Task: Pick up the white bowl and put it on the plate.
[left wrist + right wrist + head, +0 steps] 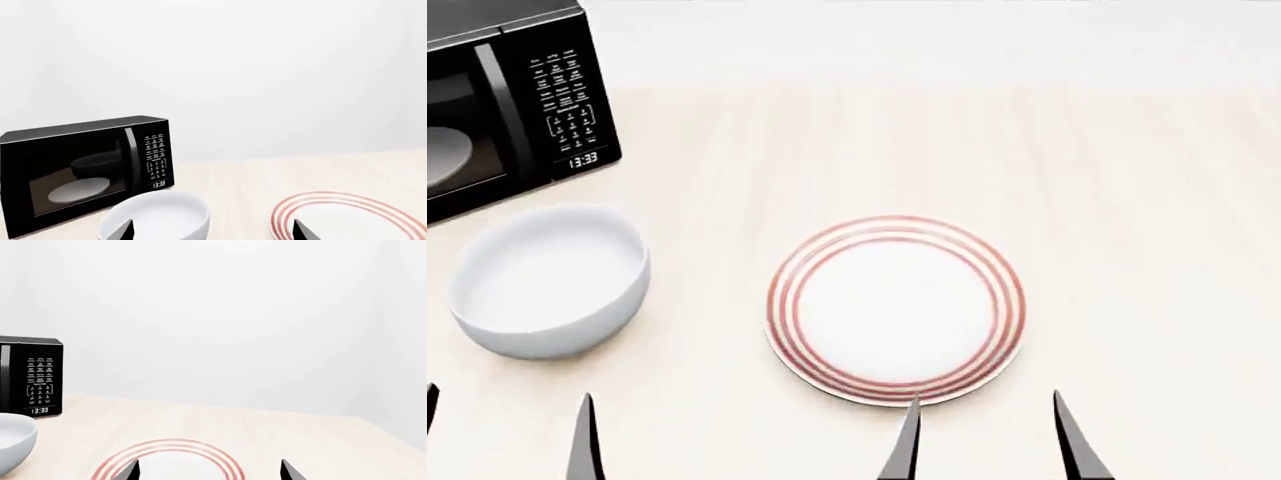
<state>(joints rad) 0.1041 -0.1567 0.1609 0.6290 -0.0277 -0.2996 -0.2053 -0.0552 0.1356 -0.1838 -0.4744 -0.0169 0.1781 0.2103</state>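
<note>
From the head, the bowl (550,280) sits on the table (1148,200) left of the plate (896,308), apart from it, near the microwave (510,100). Both wrist views show the left gripper (212,231) and right gripper (210,471) with tips spread wide, holding nothing.

The head view looks steeply down on the plate (896,308). Both wrist views sit low and close on its near side, facing the back wall. All three share the plate, bowl (550,280) and microwave (510,100).
</note>
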